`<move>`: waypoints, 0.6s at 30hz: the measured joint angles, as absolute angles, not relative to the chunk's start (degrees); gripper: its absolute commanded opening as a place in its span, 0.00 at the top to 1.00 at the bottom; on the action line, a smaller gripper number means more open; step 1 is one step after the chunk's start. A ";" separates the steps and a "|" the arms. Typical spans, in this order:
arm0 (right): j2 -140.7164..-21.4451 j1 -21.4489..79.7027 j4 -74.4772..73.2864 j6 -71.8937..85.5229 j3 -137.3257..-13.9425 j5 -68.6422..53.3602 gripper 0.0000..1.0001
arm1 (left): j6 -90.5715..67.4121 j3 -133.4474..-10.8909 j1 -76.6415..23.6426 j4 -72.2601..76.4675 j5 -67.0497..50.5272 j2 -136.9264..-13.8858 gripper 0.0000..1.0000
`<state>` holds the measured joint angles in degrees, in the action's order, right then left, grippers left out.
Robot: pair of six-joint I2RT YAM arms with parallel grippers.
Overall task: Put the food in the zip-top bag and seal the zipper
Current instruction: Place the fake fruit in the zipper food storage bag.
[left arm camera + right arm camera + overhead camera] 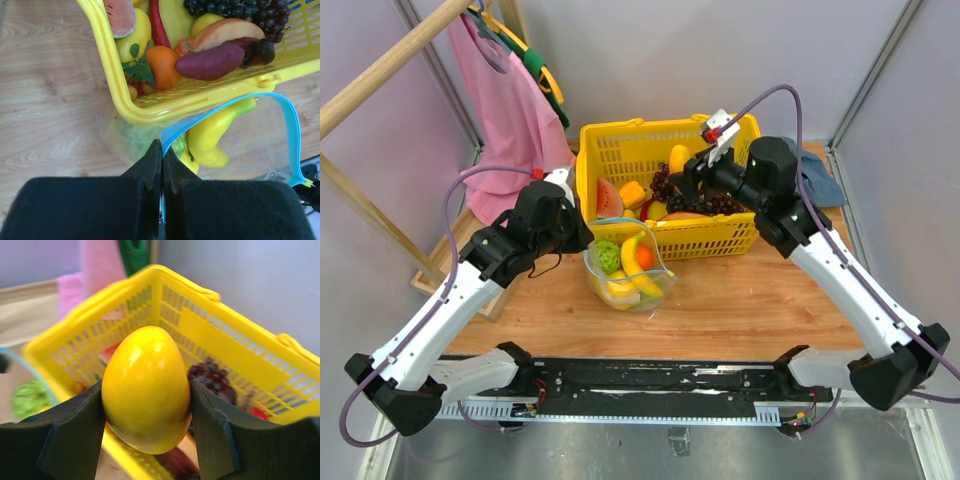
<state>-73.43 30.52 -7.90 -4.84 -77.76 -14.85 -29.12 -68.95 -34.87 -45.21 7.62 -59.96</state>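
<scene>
— While holding an egg-shaped yellow fruit clamped between the pads of the right gripper above the yellow basket, worth fearing what?
— Missing the zip-top bag. Sits on the table right against the basket's front, with a bumpy green fruit, a banana and others inside.
— Held open how?
— By the left gripper, pinched tight on the light-blue zipper at the left edge. Pinned at one spot only, so likely to sag or fold if nudged.
— Anything else?
— Smooth and rounded, so could squirt out of the pads, fall back into the basket if let go too early, or clip the basket's rim on the way across
</scene>
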 measured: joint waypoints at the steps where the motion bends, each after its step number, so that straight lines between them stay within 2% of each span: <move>1: -72.16 31.77 -7.35 -4.03 -76.93 -15.53 0.99 | -29.26 -68.90 -34.87 -45.15 7.62 -59.90 1.00; 11: -66.39 44.34 -2.92 1.63 -71.88 -21.96 0.99 | -30.26 -68.42 -34.87 -45.12 8.38 -59.07 1.00; 18: -66.65 48.86 -1.80 3.27 -67.68 -24.03 0.99 | -30.96 -68.31 -34.87 -45.08 8.71 -58.59 1.00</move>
